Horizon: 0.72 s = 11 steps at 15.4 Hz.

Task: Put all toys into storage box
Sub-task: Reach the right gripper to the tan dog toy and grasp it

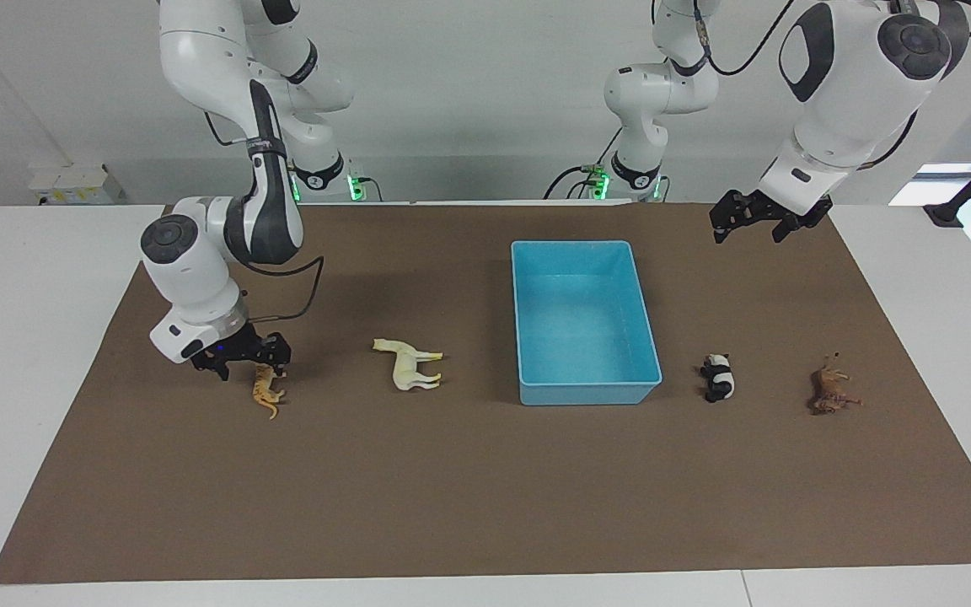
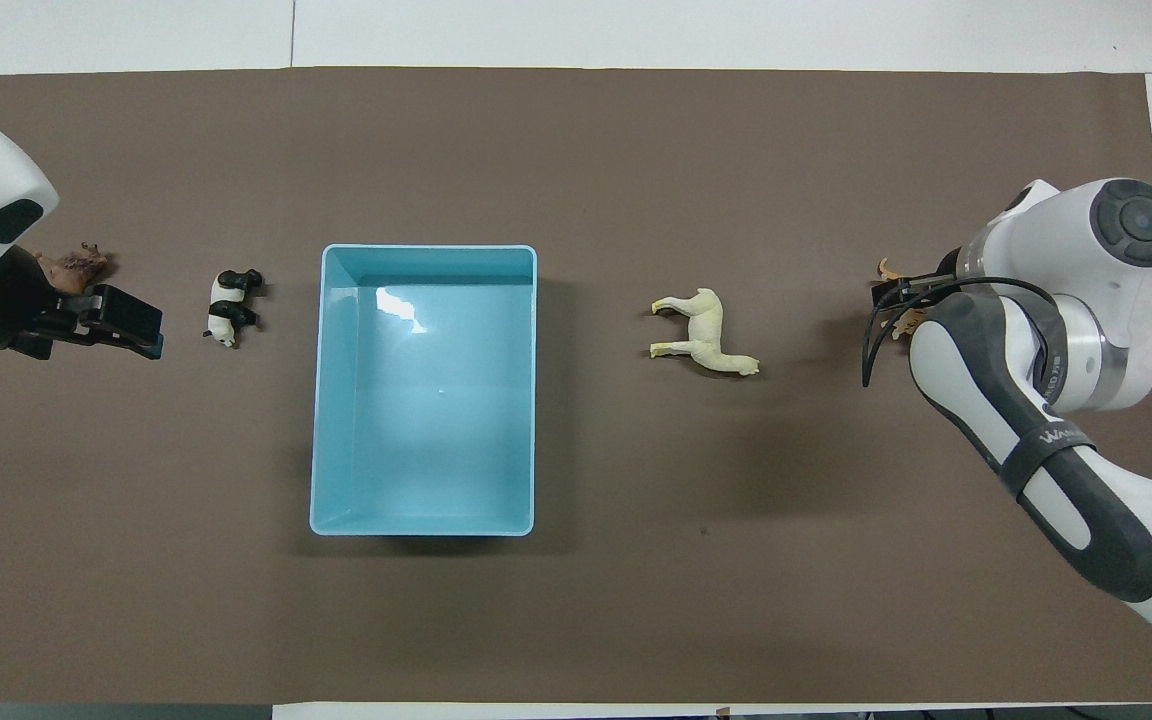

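The light blue storage box stands empty mid-mat. The cream-white horse lies beside it toward the right arm's end, and the orange tiger lies further that way. My right gripper is open, low over the tiger with its fingers either side of the tiger's nearer end; in the overhead view its wrist hides most of the tiger. The panda and brown lion lie toward the left arm's end. My left gripper is open, empty and raised.
A brown mat covers the white table. All four toys lie in a row along the mat, level with the box's farther end. The right arm's cable hangs by its wrist.
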### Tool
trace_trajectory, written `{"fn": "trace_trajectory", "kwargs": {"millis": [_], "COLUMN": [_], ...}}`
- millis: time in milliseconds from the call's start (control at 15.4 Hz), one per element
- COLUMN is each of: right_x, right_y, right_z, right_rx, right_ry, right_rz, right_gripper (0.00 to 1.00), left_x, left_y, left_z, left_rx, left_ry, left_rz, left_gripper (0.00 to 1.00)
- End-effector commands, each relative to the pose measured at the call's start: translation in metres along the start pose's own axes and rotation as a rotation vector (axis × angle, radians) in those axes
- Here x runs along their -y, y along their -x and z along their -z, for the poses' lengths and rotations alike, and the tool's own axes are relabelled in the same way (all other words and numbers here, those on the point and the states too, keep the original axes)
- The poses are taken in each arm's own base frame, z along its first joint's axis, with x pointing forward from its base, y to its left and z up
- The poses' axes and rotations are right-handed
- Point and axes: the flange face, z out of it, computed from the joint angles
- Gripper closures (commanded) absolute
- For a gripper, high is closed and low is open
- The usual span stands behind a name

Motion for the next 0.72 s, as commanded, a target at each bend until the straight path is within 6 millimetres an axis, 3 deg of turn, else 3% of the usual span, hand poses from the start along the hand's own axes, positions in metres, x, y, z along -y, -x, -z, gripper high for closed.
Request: {"fn": "trace_trajectory", "kwargs": {"millis": [0,585,650], "right_x": [-0.002,-0.001,-0.002], "right_y": [0.001,0.008,0.009], "right_z": [-0.004,-0.028,-0.03], "right_rx": [-0.006,0.001,0.004], "right_ry": [0.002,-0.006,-0.006], "right_rz": [0.062,0.077,0.077], "right_gripper": [0.0,0.0,0.0], "left_x": [0.001,-0.001,0.002], "left_y": [0.009,0.005,0.004], "left_z": [0.002,0.003,-0.007], "left_rx": [0.005,-0.027,-0.035], "left_ry": [0.005,0.004,0.003], "left_rz": [0.002,0.013,0.04], "left_gripper": [0.0,0.0,0.0]}}
